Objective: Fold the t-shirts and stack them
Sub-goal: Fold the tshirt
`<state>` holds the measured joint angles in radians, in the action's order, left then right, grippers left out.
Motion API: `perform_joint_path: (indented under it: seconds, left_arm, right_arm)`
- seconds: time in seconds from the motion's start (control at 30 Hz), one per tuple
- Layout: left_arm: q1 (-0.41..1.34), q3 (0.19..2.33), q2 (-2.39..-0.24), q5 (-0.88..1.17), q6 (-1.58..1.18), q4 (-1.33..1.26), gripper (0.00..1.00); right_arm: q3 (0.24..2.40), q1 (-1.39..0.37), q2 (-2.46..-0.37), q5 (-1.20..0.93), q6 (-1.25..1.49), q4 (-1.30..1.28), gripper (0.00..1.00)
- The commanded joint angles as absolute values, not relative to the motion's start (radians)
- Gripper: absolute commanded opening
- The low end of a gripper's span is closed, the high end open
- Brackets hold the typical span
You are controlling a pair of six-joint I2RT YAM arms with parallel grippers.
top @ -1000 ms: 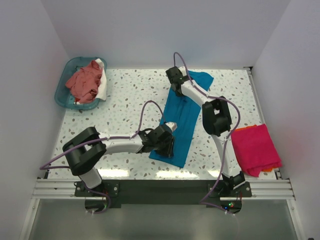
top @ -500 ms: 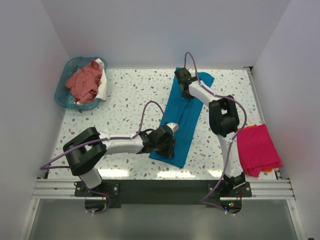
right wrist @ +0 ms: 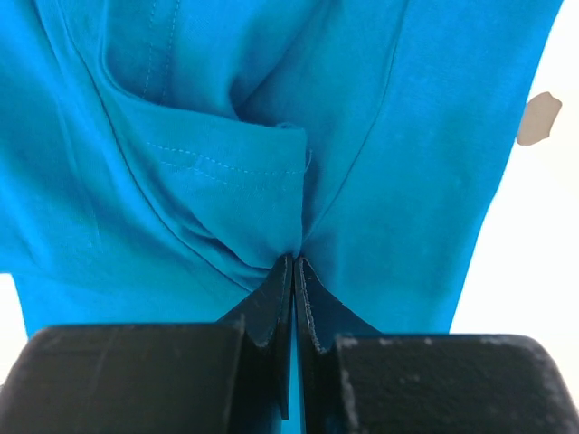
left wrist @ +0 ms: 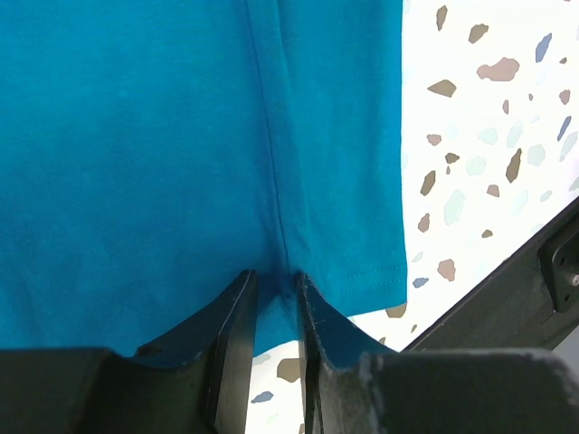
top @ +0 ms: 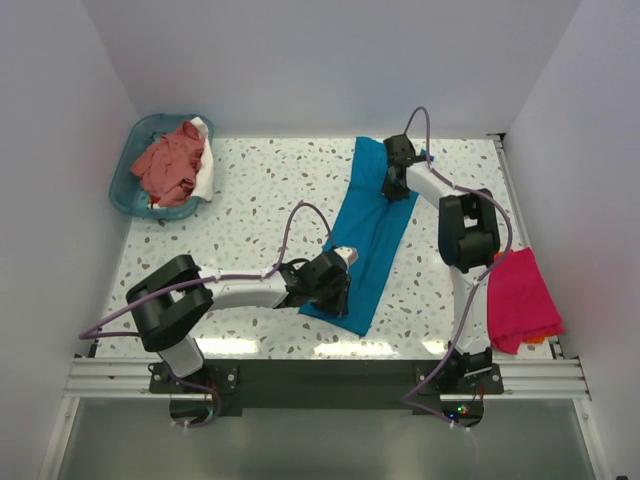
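- Table (top: 260, 190): spread t-shirt (top: 365, 235) at centre, running diagonally from near centre to far, right of centre
- Left gripper (top: 338, 287) at its near end, right gripper (top: 395, 185) at its far end; only the right has cloth pinched between its fingers
- Basket (top: 128, 178) at far left corner; crumpled t-shirts (top: 170, 165) inside
- Folded t-shirts (top: 520, 295) stacked at right edge, near side, well apart from spread t-shirt

Teal basket (top: 127, 193) sits at speckled table's (top: 260, 190) far-left corner.
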<state>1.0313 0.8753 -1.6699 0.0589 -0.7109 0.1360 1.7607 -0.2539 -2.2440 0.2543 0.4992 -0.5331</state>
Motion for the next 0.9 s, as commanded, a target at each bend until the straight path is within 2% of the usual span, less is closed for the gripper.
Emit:
perform_joint_path:
  seconds: [0.0,0.1,0.17,0.27,0.37,0.43,0.63,0.87]
  left_arm:
    - [1.045,0.905,-1.663,0.075,-0.68,0.117,0.28]
    - [1.046,0.907,-1.651,0.08,-0.681,0.126,0.3]
    - [1.048,0.911,-1.628,0.081,-0.68,0.132,0.31]
    - [1.048,0.928,-1.589,0.068,-0.675,0.153,0.39]
    - [1.046,0.951,-1.552,0.034,-0.669,0.189,0.48]
    - [1.046,0.966,-1.539,0.009,-0.669,0.212,0.51]
    - [1.028,1.012,-1.59,-0.136,-0.67,0.31,0.49]
    - [1.025,1.023,-1.695,-0.264,-0.634,0.367,0.42]
  right_arm:
    - [1.721,-0.23,-2.189,0.147,0.549,-0.46,0.04]
    - [1.692,-0.204,-2.177,0.068,0.575,-0.422,0.06]
    - [1.68,-0.196,-2.168,0.051,0.575,-0.4,0.11]
    - [1.681,-0.195,-2.149,0.048,0.561,-0.4,0.18]
    - [1.683,-0.195,-2.119,0.061,0.552,-0.405,0.32]
    - [1.677,-0.195,-2.088,0.074,0.548,-0.402,0.37]
    - [1.729,-0.201,-2.069,0.133,0.514,-0.403,0.42]
    - [1.96,-0.238,-2.235,0.262,0.442,-0.538,0.41]
